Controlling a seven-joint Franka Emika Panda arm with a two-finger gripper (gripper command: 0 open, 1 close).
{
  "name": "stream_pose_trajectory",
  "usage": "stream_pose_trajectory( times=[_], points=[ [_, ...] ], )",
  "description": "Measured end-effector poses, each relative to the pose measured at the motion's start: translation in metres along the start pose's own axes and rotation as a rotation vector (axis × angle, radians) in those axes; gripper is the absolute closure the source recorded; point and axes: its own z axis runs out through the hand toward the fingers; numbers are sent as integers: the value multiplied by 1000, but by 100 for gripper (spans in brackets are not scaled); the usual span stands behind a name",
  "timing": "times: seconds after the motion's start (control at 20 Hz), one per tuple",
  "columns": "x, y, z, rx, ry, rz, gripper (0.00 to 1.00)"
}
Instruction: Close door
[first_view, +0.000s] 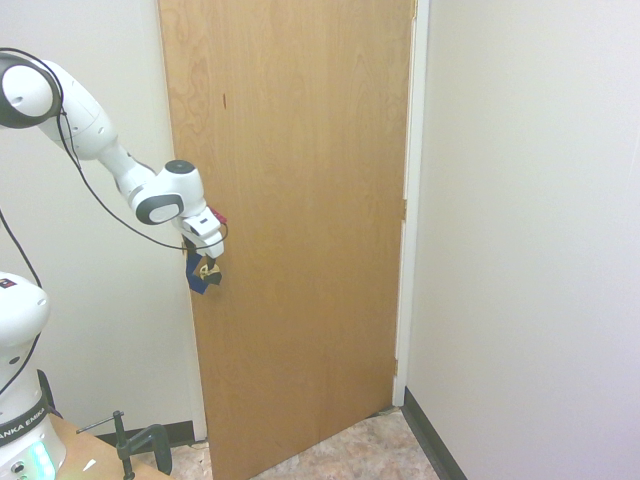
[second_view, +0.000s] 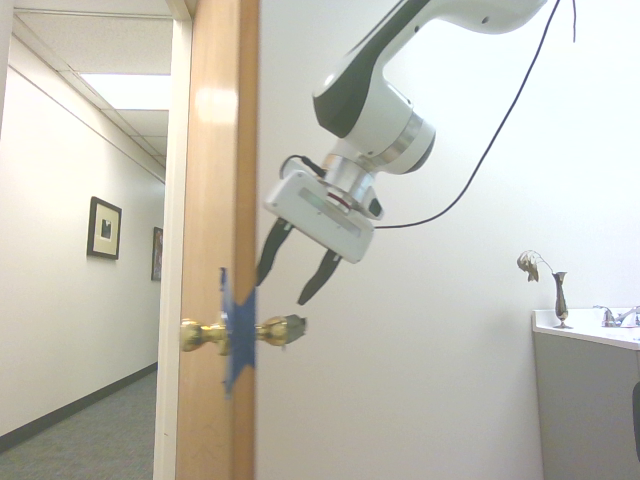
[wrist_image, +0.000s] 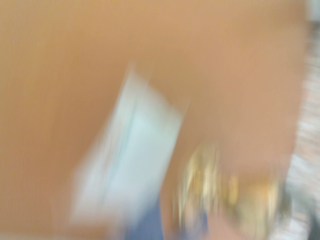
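Note:
The light-brown wooden door (first_view: 300, 200) hangs from hinges on its right side and stands ajar. In the second exterior view I see it edge-on (second_view: 215, 200), with the hallway beyond. A brass knob (second_view: 280, 328) sticks out on my side, with blue tape (second_view: 237, 340) wrapped over the door's edge. My gripper (second_view: 285, 290) is open just above that knob, fingers pointing down at it and touching nothing. From the first exterior view, the gripper (first_view: 207, 262) sits at the door's left edge by the knob. The wrist view is blurred: wood, a white label (wrist_image: 130, 160) and the brass knob (wrist_image: 210, 190).
The white door frame (first_view: 415, 200) and a plain wall (first_view: 530, 250) lie to the right of the hinges. A black clamp (first_view: 135, 445) sits on a table corner near the arm's base. A counter (second_view: 590, 330) with a small vase (second_view: 560, 295) stands along the wall.

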Motion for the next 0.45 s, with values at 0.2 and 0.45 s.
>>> stream_pose_trajectory(
  times=[0.2,0.45],
  points=[
    [-31,-50,41,-42,22,-71,0],
    [-17,-24,0,-117,21,-64,0]
  ],
)
